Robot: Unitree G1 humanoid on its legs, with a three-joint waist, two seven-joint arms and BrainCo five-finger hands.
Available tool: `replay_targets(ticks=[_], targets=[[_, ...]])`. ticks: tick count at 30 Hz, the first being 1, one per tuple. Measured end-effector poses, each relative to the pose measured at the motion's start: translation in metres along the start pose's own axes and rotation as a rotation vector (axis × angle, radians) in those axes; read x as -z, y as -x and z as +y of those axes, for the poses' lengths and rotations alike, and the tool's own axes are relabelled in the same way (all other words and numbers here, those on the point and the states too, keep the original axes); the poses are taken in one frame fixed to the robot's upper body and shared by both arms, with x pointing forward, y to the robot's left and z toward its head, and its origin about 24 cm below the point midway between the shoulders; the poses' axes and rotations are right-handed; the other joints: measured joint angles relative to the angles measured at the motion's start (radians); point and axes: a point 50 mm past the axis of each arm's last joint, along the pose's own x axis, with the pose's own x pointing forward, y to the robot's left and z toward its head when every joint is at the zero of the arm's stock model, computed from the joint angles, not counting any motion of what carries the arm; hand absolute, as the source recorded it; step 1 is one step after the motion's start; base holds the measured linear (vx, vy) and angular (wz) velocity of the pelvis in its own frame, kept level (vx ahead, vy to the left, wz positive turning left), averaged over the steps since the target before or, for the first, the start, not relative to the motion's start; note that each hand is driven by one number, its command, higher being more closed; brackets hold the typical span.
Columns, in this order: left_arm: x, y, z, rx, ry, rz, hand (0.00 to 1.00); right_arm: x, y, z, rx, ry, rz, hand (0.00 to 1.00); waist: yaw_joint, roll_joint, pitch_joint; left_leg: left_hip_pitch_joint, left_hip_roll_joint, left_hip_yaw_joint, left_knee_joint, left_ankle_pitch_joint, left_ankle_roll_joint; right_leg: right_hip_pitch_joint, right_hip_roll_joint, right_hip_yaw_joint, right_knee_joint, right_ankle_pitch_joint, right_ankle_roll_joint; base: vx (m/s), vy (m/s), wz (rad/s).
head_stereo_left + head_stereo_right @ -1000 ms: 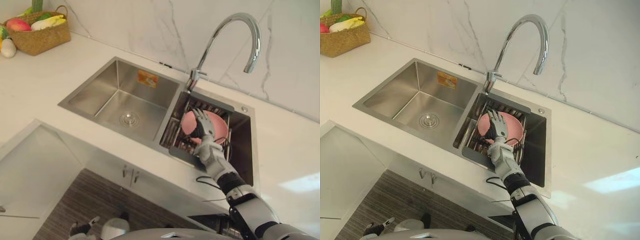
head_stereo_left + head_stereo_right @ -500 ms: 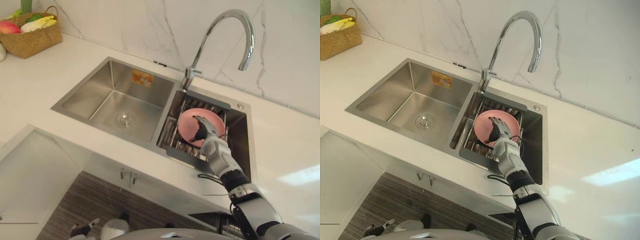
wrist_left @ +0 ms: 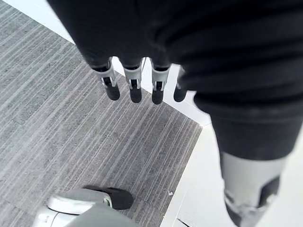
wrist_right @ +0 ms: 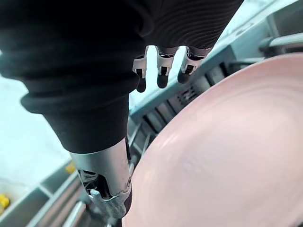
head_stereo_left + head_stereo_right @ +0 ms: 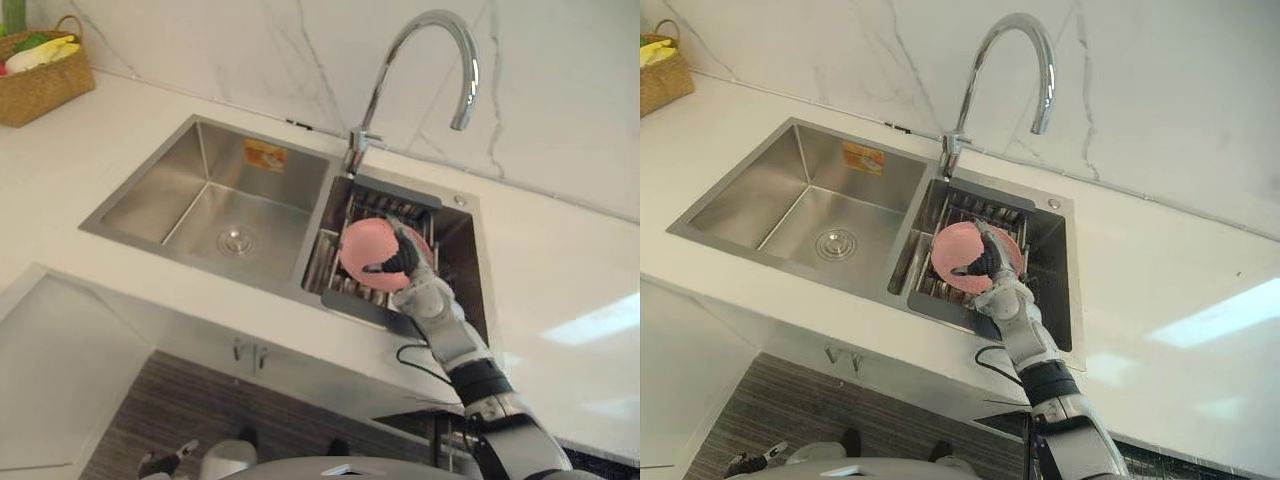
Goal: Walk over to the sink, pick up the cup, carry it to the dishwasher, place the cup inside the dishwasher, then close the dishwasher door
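Plate (image 5: 362, 246) has risen off rack (image 5: 325, 265) in right robot hand (image 5: 410, 272).

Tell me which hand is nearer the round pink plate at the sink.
Right. The right hand pinches the round pink plate above the rack in the steel sink. The left hand hangs open over grey striped floor, well away.

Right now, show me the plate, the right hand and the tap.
plate (image 5: 360, 248): left eye view, on its pink face.
right hand (image 5: 418, 290): left eye view, on the back of the hand, which pinches the plate.
tap (image 5: 374, 95): left eye view, on the upright neck.
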Motion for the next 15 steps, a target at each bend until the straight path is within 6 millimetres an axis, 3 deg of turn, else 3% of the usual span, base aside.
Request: replay_targets(ticks=[6, 15], targets=[[0.003, 0.001, 0.002, -0.016, 0.004, -0.001, 0.00, 0.003, 0.015, -0.012, 0.087, -0.112, -0.039, 0.00, -0.015, -0.001, -0.003, 0.002, 0.003, 0.024, 0.000, -0.008, -0.003, -0.011, 0.005, 0.025, -0.002, 0.002, -0.001, 0.01, 0.003, -0.13], [0.004, 0.001, 0.003, -0.019, 0.007, 0.003, 0.00, 0.013, 0.027, -0.002, -0.079, -0.054, -0.017, 0.00, -0.030, -0.003, -0.007, 0.007, 0.010, 0.027, 0.001, -0.009, -0.001, -0.013, 0.014, 0.040, -0.008, 0.002, -0.001, 0.01, -0.013, -0.03]])
